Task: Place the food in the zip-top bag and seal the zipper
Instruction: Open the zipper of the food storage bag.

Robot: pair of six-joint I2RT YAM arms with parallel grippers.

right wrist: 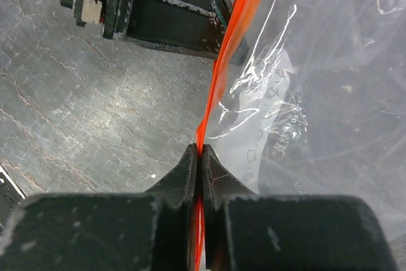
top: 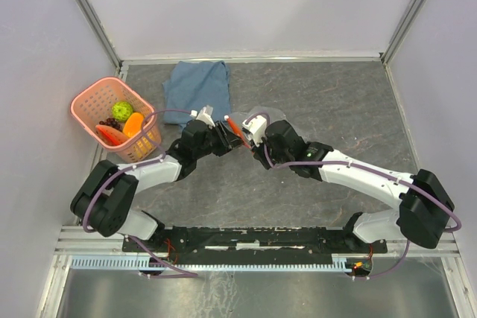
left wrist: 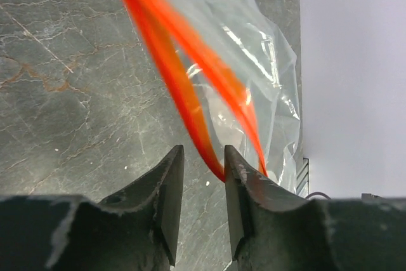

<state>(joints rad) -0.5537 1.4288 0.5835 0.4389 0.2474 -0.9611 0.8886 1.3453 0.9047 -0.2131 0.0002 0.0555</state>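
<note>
The clear zip-top bag [top: 270,115] lies at mid-table, its orange-red zipper [top: 235,126] lifted between my two grippers. My right gripper [right wrist: 198,152] is shut on the zipper [right wrist: 222,74], with the bag [right wrist: 330,80] hanging to its right. My left gripper [left wrist: 203,157] is open. One zipper lip [left wrist: 184,99] runs into the gap beside its right finger and the other lip [left wrist: 235,93] passes behind that finger, so the bag's mouth [left wrist: 254,42] is parted. The food sits in the pink basket [top: 89,94]: a yellow-green ball [top: 121,109], an orange fruit [top: 134,123], a carrot-like piece [top: 110,136] and dark grapes [top: 110,121].
A folded blue cloth [top: 197,86] lies behind the bag. The basket stands at the table's left edge next to the frame post. The left gripper's body [right wrist: 158,4] shows at the top of the right wrist view. Grey walls close in three sides.
</note>
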